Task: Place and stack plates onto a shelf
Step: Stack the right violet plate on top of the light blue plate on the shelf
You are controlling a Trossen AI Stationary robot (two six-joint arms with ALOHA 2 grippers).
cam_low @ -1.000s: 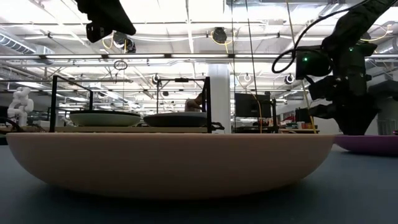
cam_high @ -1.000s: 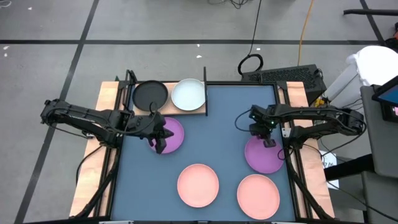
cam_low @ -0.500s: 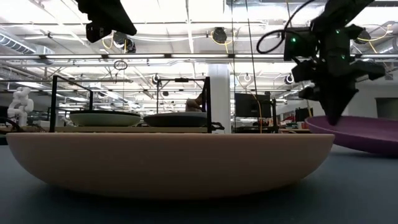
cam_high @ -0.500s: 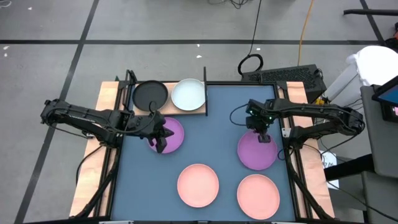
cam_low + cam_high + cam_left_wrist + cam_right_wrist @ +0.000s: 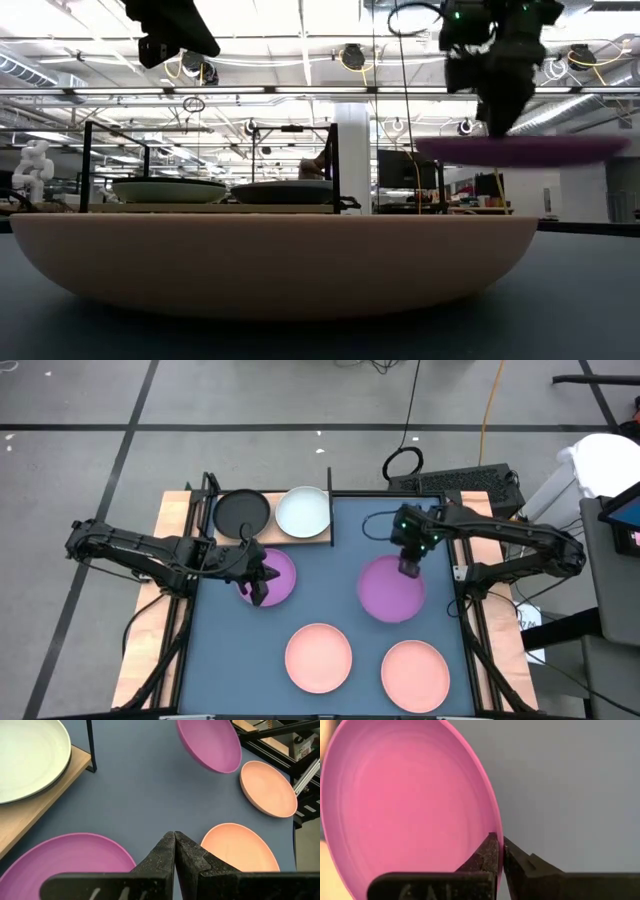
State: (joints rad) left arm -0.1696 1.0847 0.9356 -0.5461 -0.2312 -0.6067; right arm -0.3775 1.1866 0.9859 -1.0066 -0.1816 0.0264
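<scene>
The right hand (image 5: 409,568) was clamped on the rim of a purple plate (image 5: 391,588), holding it lifted clear of the blue-grey mat (image 5: 340,560); in the low view that plate (image 5: 522,150) hung roughly level, well above the surface, and the right wrist view showed its edge pinched between the two fingers (image 5: 487,852). This looked like the carry step: the plate had been picked up and was to go to the wooden shelf (image 5: 262,538) at the far left corner of the counter, where a black plate (image 5: 243,512) and a whitish plate (image 5: 303,512) already lay side by side. The left hand (image 5: 256,584) hovered with its fingers pressed together and empty over the second purple plate (image 5: 275,575), just in front of the shelf. Two salmon pink plates (image 5: 318,657) (image 5: 415,673) lay on the mat near the front edge. The next move probably called for swinging the held plate across to the shelf, clearing the thin black posts (image 5: 329,495) and the waiting left arm, then lowering it flat onto one of the plates there before letting go.
</scene>
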